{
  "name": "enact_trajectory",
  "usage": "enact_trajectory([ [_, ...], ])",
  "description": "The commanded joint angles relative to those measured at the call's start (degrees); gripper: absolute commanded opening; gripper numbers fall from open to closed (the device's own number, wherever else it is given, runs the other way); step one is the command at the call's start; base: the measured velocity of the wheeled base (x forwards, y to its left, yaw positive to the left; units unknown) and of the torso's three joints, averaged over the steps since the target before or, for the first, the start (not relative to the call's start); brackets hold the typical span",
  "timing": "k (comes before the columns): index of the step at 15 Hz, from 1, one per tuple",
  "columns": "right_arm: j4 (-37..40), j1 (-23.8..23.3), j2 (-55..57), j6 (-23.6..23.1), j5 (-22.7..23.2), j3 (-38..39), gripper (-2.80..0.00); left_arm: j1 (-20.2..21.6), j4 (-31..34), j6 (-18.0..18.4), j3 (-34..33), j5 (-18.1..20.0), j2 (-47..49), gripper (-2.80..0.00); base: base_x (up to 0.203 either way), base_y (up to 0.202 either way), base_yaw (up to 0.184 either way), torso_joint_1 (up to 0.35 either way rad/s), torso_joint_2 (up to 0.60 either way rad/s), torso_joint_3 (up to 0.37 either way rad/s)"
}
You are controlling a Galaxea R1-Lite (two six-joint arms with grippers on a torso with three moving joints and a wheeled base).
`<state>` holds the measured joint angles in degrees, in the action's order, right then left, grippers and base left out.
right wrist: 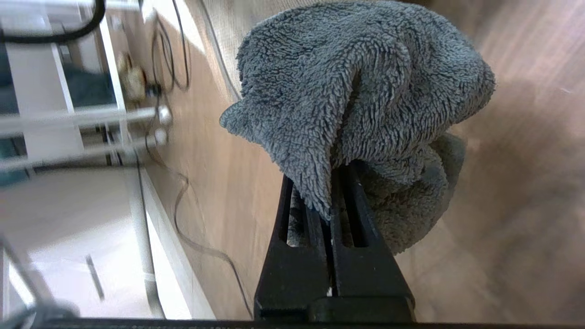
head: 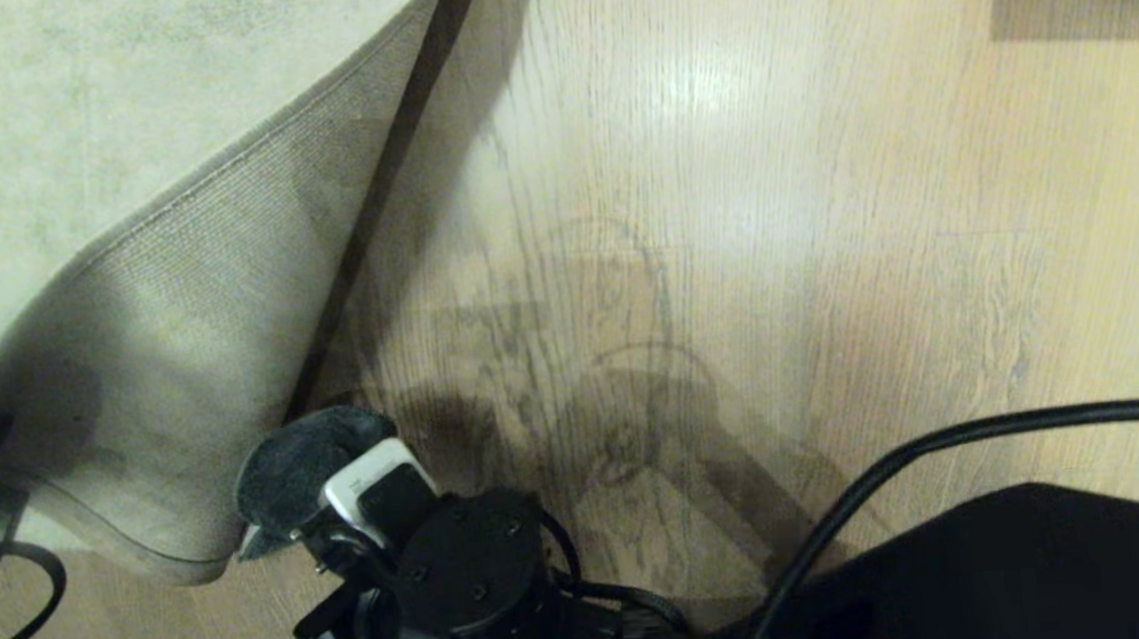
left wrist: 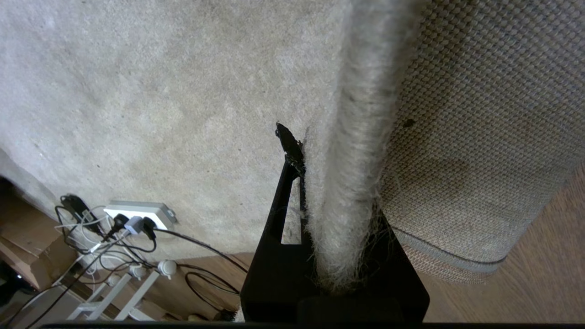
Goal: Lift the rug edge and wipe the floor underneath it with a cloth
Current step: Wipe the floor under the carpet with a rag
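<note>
Right hand (right wrist: 331, 183), near centre of scene, clamped on grey cloth (right wrist: 361, 91); cloth bunched over fingertips, beside folded rug. Left hand (left wrist: 338, 196), far left, pinching rug edge (left wrist: 352, 137), corner held folded back, woven backing up. Bare wood floor (head: 721, 199) exposed to right. Cloth looks soft, light, floppy; best gripped by bunched middle. Rug seems thick, limp, likely heavy; grip at border.

Pale beige rug edge (head: 219, 184) with woven underside, dark grey cloth (right wrist: 361, 91), light brown grained floor (head: 721, 199).
</note>
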<state>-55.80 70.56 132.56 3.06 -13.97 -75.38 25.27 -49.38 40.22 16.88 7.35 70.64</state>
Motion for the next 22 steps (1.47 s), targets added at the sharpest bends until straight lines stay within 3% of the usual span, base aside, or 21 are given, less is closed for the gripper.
enact_trajectory([
  [1,-2.4,-0.3,6.7,0.1,-0.1,-3.9,-2.8,0.0,-0.3,0.2,-0.6,0.0,-0.1,-2.8,0.0,0.0,0.0,0.0,0.0,0.0],
  [10,-12.3,-8.2,18.1,-0.5,-0.5,-18.6,-2.8,0.1,-0.3,0.5,-1.9,-0.1,-0.1,-2.8,0.0,0.0,0.0,0.0,0.0,0.0],
  [22,-16.0,-17.6,12.7,-6.8,-1.1,-20.4,-2.8,0.0,-0.3,0.5,-1.9,-0.1,0.2,-2.8,0.0,0.0,0.0,0.0,0.0,0.0],
])
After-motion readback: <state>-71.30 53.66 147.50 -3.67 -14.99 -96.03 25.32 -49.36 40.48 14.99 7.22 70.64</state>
